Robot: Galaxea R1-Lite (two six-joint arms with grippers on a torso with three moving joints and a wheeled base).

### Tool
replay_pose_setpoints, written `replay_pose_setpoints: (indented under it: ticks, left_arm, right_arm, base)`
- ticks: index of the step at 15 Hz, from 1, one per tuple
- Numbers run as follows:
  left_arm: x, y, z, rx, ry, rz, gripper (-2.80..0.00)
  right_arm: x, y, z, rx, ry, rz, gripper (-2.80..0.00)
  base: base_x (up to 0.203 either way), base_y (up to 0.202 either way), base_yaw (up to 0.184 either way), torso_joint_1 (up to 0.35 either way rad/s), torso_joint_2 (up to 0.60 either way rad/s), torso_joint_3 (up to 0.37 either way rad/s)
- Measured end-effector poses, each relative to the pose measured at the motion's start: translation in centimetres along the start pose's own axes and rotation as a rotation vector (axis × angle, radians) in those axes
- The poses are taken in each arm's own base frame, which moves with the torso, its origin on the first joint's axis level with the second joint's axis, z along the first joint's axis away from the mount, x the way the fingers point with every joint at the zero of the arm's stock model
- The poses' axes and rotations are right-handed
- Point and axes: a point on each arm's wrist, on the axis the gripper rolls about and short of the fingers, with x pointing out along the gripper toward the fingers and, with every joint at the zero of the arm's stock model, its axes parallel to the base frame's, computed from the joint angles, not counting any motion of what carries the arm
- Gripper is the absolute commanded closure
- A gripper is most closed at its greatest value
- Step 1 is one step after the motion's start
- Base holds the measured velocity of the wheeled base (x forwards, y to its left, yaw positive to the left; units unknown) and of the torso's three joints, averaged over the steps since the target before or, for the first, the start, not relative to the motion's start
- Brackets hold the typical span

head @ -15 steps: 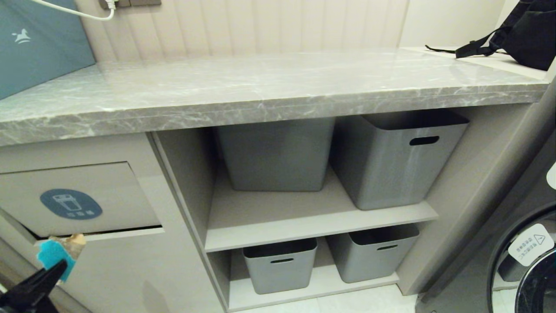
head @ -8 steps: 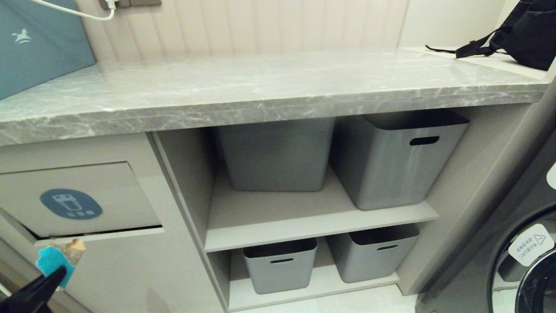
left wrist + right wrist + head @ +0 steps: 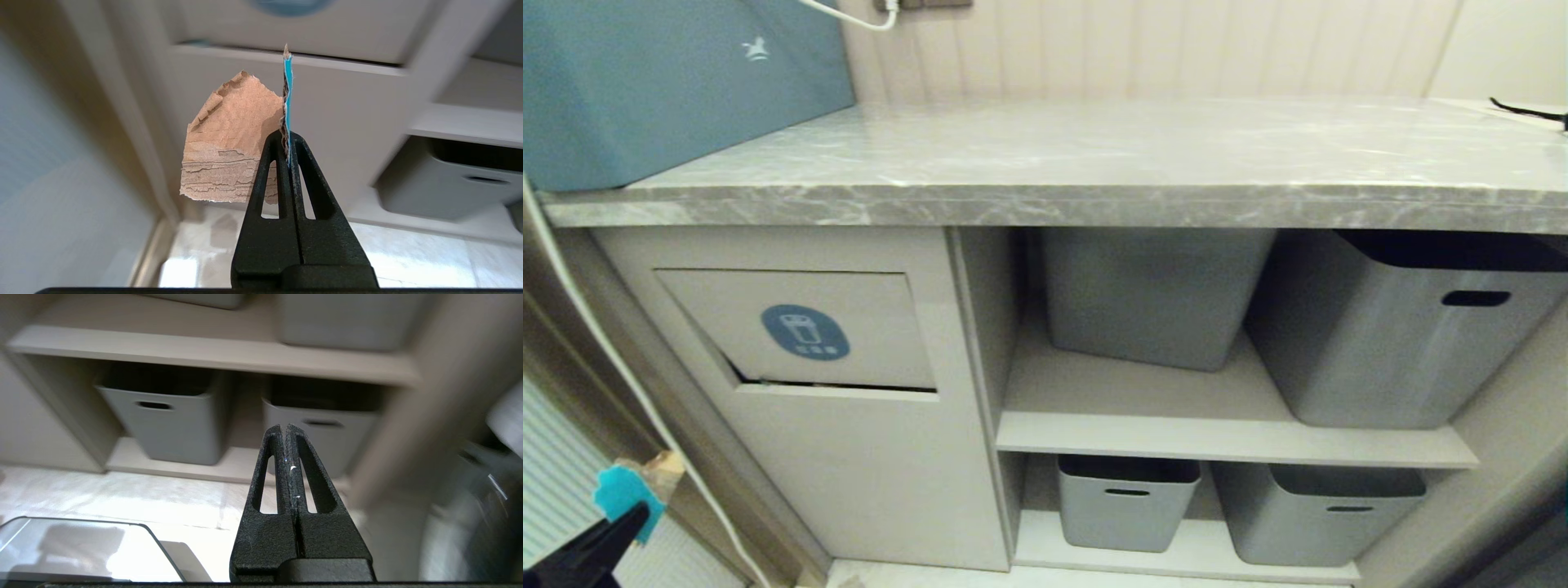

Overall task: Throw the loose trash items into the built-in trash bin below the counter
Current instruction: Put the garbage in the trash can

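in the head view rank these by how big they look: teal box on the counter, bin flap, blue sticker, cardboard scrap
1. teal box, cut off by the frame edge
2. bin flap
3 and 4 unsure: blue sticker and cardboard scrap look alike; the scrap is nearer the camera and partly hidden by the left gripper.

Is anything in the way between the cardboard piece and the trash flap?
Nothing visible blocks it. The left end effector holds the cardboard scrap below the bin flap, which has only a narrow gap along its lower edge.
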Motion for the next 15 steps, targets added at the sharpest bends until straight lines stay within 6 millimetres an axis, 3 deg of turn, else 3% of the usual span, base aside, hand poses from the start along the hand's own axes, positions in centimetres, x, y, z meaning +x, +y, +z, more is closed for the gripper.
replay_pose_setpoints:
  ticks: [4, 6, 10, 15]
  left_arm:
    - [0.2, -0.2, 0.1, -0.004, 0.011, -0.085, 0.00]
    - [1.1, -0.5, 1.5, -0.004, -0.009, -0.140, 0.00]
    - [5.1, -1.2, 6.1, -0.008, -0.069, -0.159, 0.00]
    - [10.1, -1.8, 4.9, -0.007, -0.035, -0.183, 0.00]
  right_arm:
    - [0.0, 0.0, 0.0, 0.000, 0.000, 0.000, 0.00]
    - [0.0, 0.0, 0.0, 0.001, 0.000, -0.001, 0.00]
    - [0.0, 0.0, 0.0, 0.001, 0.000, 0.001, 0.00]
    - [0.0, 0.0, 0.0, 0.010, 0.000, -0.003, 0.00]
  base:
    - [-0.001, -0.004, 0.090, 0.003, 0.00, 0.001]
    - [0.000, 0.000, 0.000, 0.000, 0.00, 0.000]
    - [0.000, 0.000, 0.000, 0.000, 0.00, 0.000]
    - [0.000, 0.000, 0.000, 0.000, 0.00, 0.000]
